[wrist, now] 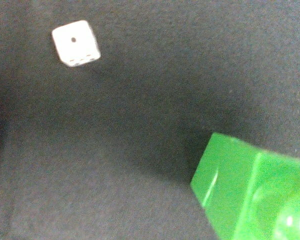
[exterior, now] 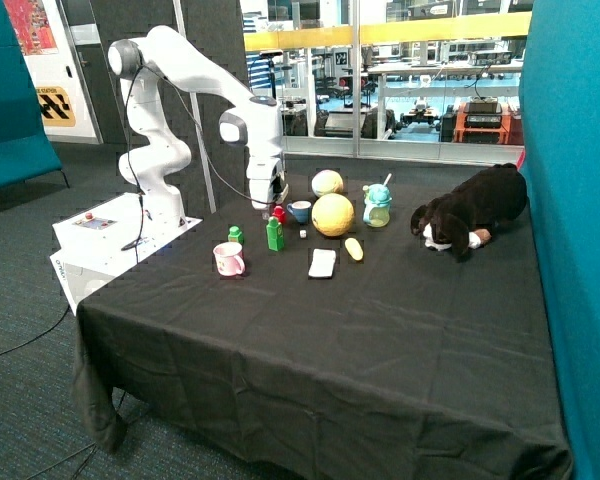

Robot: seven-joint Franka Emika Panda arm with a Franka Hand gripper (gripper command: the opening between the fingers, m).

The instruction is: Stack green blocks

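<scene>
A tall green column, which looks like two green blocks stacked, stands on the black cloth next to the blue cup. A single green block stands apart from it, just behind the pink cup. My gripper hangs just above and behind the green column, with a small red block beside it. The wrist view shows the top of a green block close up and a white die on the cloth. The gripper itself is out of the wrist view.
Two yellow balls, a teal sippy cup, a white flat object, a small yellow piece and a plush dog lie on the table. The die lies near the column.
</scene>
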